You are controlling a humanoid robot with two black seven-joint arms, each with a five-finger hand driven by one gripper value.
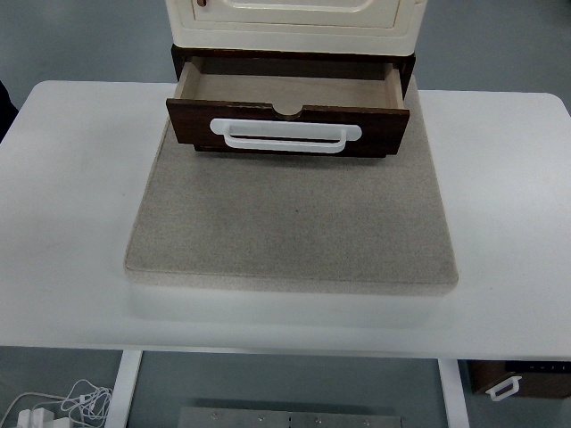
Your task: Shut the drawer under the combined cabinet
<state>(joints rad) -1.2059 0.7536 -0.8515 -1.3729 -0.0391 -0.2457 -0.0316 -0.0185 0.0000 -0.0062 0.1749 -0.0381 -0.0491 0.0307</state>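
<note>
A cream cabinet [294,22] stands at the back of the table on a dark brown base. Beneath it, the dark brown drawer [287,125] is pulled out toward me, and its light wooden inside [285,91] looks bare. A white bar handle [285,135] runs across the drawer front. Neither of my hands shows in the top view, only a black bit of my left arm at the left edge.
The cabinet sits on a beige felt mat [293,223] laid over a white table [71,223]. Below the table's near edge lie white cables [67,403] at the left and a brown box [522,379] at the right.
</note>
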